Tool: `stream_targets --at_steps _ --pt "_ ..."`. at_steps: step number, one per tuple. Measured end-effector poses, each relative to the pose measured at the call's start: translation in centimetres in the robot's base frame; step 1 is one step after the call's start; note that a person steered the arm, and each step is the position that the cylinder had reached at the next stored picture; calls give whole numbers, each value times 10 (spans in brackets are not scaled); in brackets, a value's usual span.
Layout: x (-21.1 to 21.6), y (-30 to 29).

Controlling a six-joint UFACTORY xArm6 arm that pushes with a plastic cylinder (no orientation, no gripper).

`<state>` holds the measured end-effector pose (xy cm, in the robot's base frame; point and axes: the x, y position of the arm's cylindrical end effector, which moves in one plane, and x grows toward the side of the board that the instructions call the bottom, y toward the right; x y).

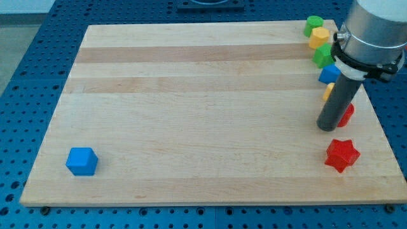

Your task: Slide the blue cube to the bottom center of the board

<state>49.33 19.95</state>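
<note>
The blue cube (pixel 82 161) is sitting near the counter's (pixel 191 83) bottom-left corner, just in from the left edge and a little above the bottom edge, one corner turned toward the view's bottom; nothing is touching it, and it is lying well left of the middle of the bottom edge. Every other block is crowding the counter's right edge, well apart from the cube. The red star (pixel 342 154) is resting near the bottom-right corner. Above it a second red block (pixel 346 115) is showing only partly behind the rod, shape not readable. My tip (pixel 328 128) is standing on the counter close to the right edge, just beside that red block on its left and above-left of the red star; whether it is touching the red block cannot be told. No fingers exist on this rod, so no released or clenched state can be told. Along the rod's upper part, a yellow sliver of a block (pixel 327 93) is peeking out at its left, with a blue block (pixel 329 74) just above it, both partly hidden. Toward the top-right corner a green block (pixel 323 56), a yellow block (pixel 319 37) and another green block (pixel 313 25) are lining up in a close column, the topmost at the top edge.
</note>
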Motion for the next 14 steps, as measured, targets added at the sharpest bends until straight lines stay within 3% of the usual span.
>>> stream_targets --at_steps 1,4,5,9,10,12,14 --pt "0 -4" --pt "0 -191" --pt "0 -214" --pt "4 -477" --pt "17 -504" --pt "59 -501" --pt "69 -453"
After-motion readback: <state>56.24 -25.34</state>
